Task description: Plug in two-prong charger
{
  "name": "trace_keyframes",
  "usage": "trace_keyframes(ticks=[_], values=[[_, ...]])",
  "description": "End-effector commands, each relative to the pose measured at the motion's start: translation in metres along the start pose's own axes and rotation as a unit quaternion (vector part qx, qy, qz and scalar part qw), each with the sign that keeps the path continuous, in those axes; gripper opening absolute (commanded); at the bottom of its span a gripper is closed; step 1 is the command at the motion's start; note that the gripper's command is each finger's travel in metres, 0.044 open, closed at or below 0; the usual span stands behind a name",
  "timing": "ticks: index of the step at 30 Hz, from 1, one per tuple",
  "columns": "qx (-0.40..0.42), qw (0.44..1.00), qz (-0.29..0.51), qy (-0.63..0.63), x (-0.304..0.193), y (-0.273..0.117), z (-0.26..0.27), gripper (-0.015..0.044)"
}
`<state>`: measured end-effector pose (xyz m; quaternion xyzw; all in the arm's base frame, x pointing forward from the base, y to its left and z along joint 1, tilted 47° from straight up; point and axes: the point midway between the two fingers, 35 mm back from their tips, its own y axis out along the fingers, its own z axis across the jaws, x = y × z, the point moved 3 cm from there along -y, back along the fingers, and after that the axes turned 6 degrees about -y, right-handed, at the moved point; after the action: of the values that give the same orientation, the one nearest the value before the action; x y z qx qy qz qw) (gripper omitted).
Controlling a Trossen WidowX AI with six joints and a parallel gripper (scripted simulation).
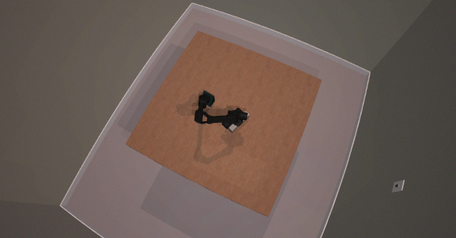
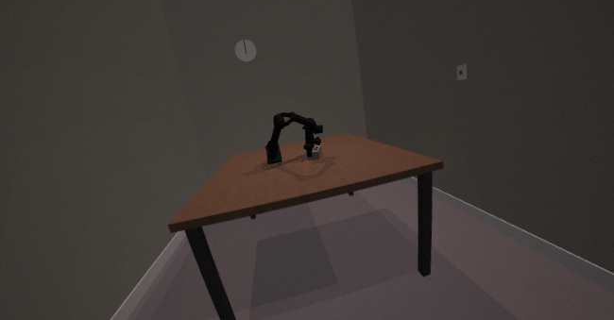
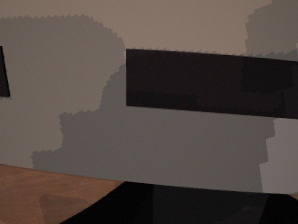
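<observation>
At the far left of the exterior view, the near corner of the wooden table [image 1: 259, 69] [image 2: 264, 187] juts out over a pinkish floor [image 1: 116, 177] [image 2: 378, 248]. Moving right, a round white clock [image 2: 246, 50] hangs on the wall. Then comes my base [image 1: 210, 100] [image 2: 275, 160], planted on the tabletop, with my arm [image 1: 217, 119] [image 2: 279, 120] rising from it, bending over and reaching rightward. At its end my hand [image 1: 238, 120] [image 2: 310, 152] [image 3: 194, 175] points down, clenched on something I take to be the charger, though it is too small and dark for me to make out. The pale power strip [image 1: 233, 128] [image 2: 316, 153] [image 3: 165, 150] stands on the wood right at my fingers, partly hidden from above by my wrist. I cannot tell whether any prongs are in the right outlet. Close up, its pale surface shows a sliver of a dark patch at the left edge and a long dark rectangle [image 3: 200, 82] to the right. Farthest right, a small white plate [image 1: 400, 186] [image 2: 464, 72] sits on the wall.
</observation>
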<state>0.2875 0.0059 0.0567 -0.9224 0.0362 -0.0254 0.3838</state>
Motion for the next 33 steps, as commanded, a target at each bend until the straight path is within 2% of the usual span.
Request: trace_keyframes(ticks=[1, 32, 33], values=[[-0.003, 1.0, -0.015, 0.008, 0.0067, -0.002, -0.002, 0.0], [0.001, 1.0, -0.001, 0.0, -0.0003, 0.0006, 0.0003, 0.0], [0.001, 1.0, -0.001, 0.0, -0.0003, 0.0006, 0.0003, 0.0026]])
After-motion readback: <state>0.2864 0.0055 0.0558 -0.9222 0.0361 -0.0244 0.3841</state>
